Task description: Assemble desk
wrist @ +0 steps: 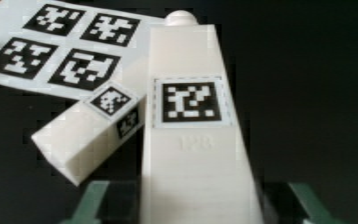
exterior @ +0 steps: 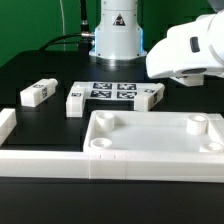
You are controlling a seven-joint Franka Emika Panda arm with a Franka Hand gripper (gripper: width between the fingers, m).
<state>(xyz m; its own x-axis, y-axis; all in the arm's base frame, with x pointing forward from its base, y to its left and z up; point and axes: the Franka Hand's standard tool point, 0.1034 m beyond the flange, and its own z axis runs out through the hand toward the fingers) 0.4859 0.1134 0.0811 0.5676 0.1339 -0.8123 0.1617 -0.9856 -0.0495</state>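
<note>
**Leg pinched in the claw, top waiting below**

The claw (wrist: 194, 200) pinched a square white leg (wrist: 194, 110), whose long axis ran straight away from the fingers, threaded tip outermost. The desk top (exterior: 150, 140) lay on the table (exterior: 30, 75), toward seven o'clock from the claw in the exterior view, sockets up. Another leg (wrist: 91, 125) lay beside the held one. Only black-and-white tags showed, besides a faint raised number on the held leg.

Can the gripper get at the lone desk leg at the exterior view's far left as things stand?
Probably, but not freely: the far-left leg lies apart with bare table around it, yet the gripper is over the other side and a second leg sits between its fingers.
</note>
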